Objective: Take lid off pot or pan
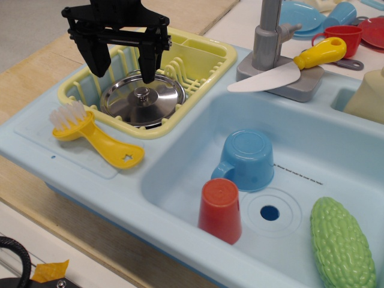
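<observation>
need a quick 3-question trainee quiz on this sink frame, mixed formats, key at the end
1. True or false: the tool is shut on the lid's knob.
2. Where does the lid sit? A) in the sink basin B) in the yellow rack C) on the faucet base
3. Fill in: the blue cup in the sink lies upside down next to an upside-down ____ cup.

Key
1. False: the tool is open, above the lid, fingers apart.
2. B
3. Red (orange-red). The green gourd lies at the basin's right.
</observation>
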### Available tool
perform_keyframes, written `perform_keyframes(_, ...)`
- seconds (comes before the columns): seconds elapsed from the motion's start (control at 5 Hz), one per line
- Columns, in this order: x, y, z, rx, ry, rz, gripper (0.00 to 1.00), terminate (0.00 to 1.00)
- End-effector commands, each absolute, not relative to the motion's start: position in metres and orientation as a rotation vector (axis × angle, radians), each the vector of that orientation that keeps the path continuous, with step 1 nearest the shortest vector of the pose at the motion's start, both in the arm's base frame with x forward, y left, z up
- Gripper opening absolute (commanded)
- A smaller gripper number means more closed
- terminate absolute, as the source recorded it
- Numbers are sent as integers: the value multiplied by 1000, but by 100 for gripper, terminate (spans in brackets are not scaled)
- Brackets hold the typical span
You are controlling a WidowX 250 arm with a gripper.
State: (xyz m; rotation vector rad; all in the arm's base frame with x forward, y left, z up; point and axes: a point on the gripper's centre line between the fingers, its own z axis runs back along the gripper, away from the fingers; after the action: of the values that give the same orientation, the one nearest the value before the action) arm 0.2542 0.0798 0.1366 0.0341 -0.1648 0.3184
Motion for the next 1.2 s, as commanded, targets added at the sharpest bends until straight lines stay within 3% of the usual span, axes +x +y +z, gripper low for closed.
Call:
perform_keyframes(0.0, 254, 80, 137, 34, -165, 318, 100, 0)
perform_keyframes(0.8, 276, 76, 105, 13, -112, 306, 100, 0)
perform_keyframes(1.0, 278, 76, 104, 16, -123, 305, 0, 0)
